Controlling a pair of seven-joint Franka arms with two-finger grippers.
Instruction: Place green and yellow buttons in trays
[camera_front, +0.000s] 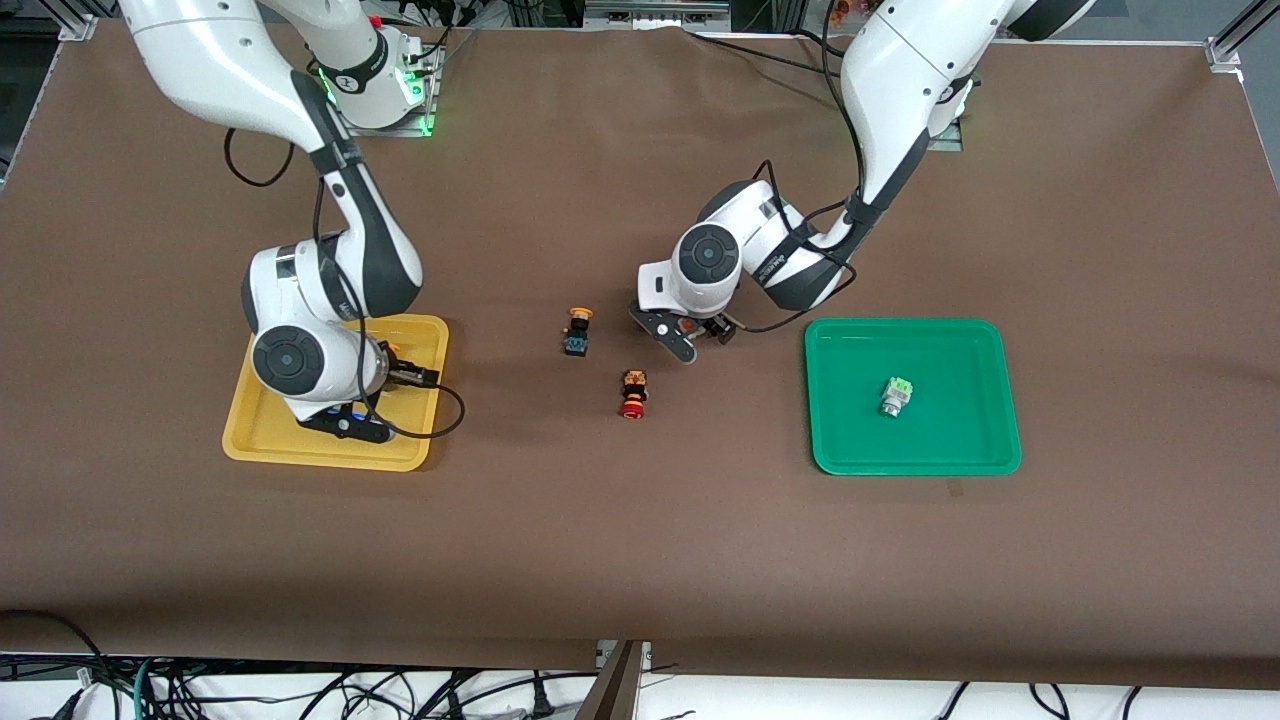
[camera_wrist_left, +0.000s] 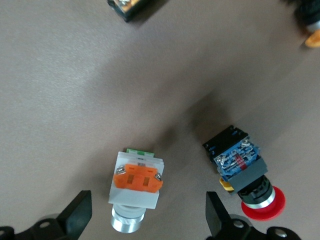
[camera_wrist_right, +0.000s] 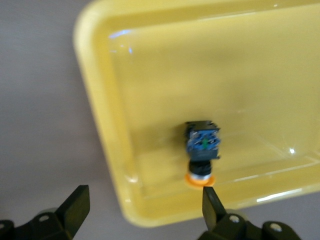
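You have two shallow, glossy plastic trays with rounded corners on the matte brown tabletop: a yellow tray (camera_front: 415, 455) toward the right arm's end and a green tray (camera_front: 960, 455) toward the left arm's end. The right gripper (camera_wrist_right: 142, 207) hangs over the yellow tray, fingers spread and empty, above one orange-capped button (camera_wrist_right: 202, 147) lying inside. The left gripper (camera_wrist_left: 147, 212) is low over the table, fingers apart around nothing, with a silvery button (camera_wrist_left: 136, 187) showing an orange face between them and a red-capped switch (camera_wrist_left: 247, 175) beside it. One pale green button (camera_front: 896, 396) lies in the green tray; a second orange-capped button (camera_front: 577, 331) and another red-capped switch (camera_front: 633, 393) lie mid-table.
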